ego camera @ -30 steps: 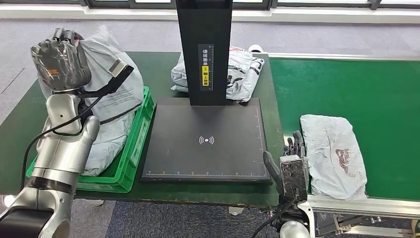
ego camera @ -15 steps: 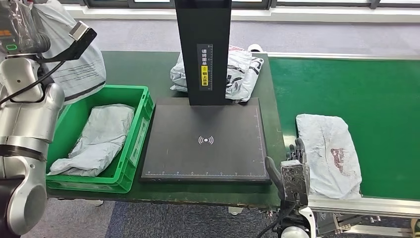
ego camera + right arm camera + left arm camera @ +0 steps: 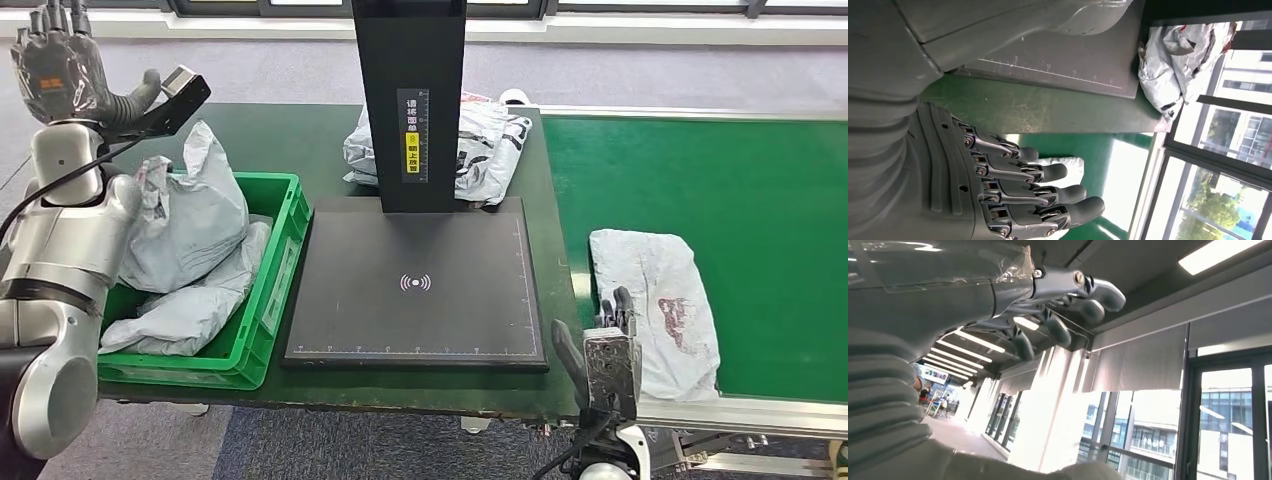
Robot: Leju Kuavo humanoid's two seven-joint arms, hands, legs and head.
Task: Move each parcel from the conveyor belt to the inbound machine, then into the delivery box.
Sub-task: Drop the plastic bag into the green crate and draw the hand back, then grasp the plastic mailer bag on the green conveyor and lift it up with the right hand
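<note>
On the left of the worktop (image 3: 330, 125) stands a green crate (image 3: 262, 300), serving as the delivery box, with two grey parcels in it: one crumpled and standing high (image 3: 190, 215), the other lying flat beneath it (image 3: 185, 312). Above and beyond the crate, the left hand (image 3: 62, 70) is raised high with its fingers spread apart and nothing in them, which reads as a hand lifted clear of the crate with its load set down. The left wrist view looks up at ceiling lights and windows past those open fingers (image 3: 1058, 330).

The black scanner plate (image 3: 415, 285), the inbound machine, lies bare in the middle, its post (image 3: 410, 95) rising at the far edge; a wrinkled white bag (image 3: 485, 145) sits behind the post, out of the way of the plate.

On the right, the green conveyor belt (image 3: 760, 200) carries the next parcel (image 3: 660, 305), a flat pale bag with a reddish mark, at the belt's near left edge. The right hand (image 3: 610, 350) waits low at the near edge of the worktop, empty, fingers extended and slightly apart, just left of that parcel; whether they touch is unclear. In the right wrist view the fingertips (image 3: 1083, 192) point toward a pale corner of the parcel (image 3: 1068, 162). I judge the right hand is placed for picking it up and carrying it left onto the plate.
</note>
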